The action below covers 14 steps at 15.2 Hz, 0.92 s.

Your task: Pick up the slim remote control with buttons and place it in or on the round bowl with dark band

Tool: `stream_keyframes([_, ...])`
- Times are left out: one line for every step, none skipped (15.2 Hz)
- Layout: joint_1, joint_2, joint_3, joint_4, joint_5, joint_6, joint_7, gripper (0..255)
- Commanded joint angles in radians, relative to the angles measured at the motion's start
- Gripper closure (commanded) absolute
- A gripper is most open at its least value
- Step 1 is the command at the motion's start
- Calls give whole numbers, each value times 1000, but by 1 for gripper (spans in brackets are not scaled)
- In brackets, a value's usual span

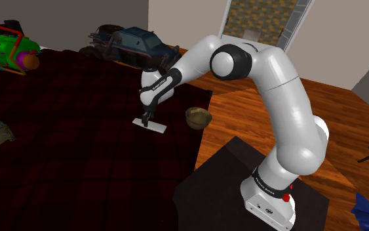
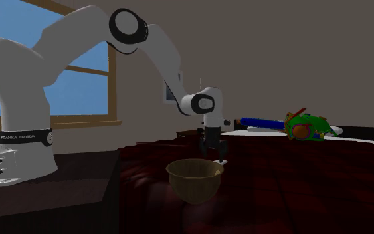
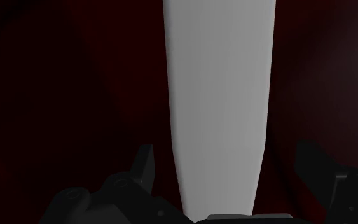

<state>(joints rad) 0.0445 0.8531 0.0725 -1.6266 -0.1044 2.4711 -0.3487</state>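
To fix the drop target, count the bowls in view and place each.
1. The tan round bowl sits at the dark red surface's edge, near the flat white remote beneath the open black gripper. Others may be hidden.

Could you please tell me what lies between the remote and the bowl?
That stretch is bare. In the shoulder view, plain dark red cover is all that lies between the remote and the bowl.

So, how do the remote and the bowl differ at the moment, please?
The remote is a flat, slim, pale-grey slab; the bowl is round, deep and tan. The gripper, open, straddles the remote; the bowl stands free. Both rest on the dark red cover.
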Motion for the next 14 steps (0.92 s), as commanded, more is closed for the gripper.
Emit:
stream_keyframes([1,26,-2,16,-2,11,0,0])
stream_keyframes([2,37,-3,21,-2,17,0,0])
stream_keyframes([2,49,-3,27,-3,23,1,0])
stream_keyframes([3,56,-4,30,-3,27,1,0])
stream_keyframes([3,56,-4,30,-3,27,1,0])
stream_keyframes([3,56,-4,30,-3,27,1,0])
stream_keyframes([3,56,-4,30,-3,27,1,0])
stream_keyframes([3,56,-4,30,-3,27,1,0])
stream_keyframes([3,56,-4,30,-3,27,1,0])
stream_keyframes([3,56,-4,30,-3,27,1,0])
stream_keyframes([3,56,-4,30,-3,26,1,0])
stream_keyframes([3,56,-4,30,-3,26,1,255])
stream_keyframes([3,56,-4,30,-3,26,1,255])
stream_keyframes([3,55,-4,30,-3,27,1,255])
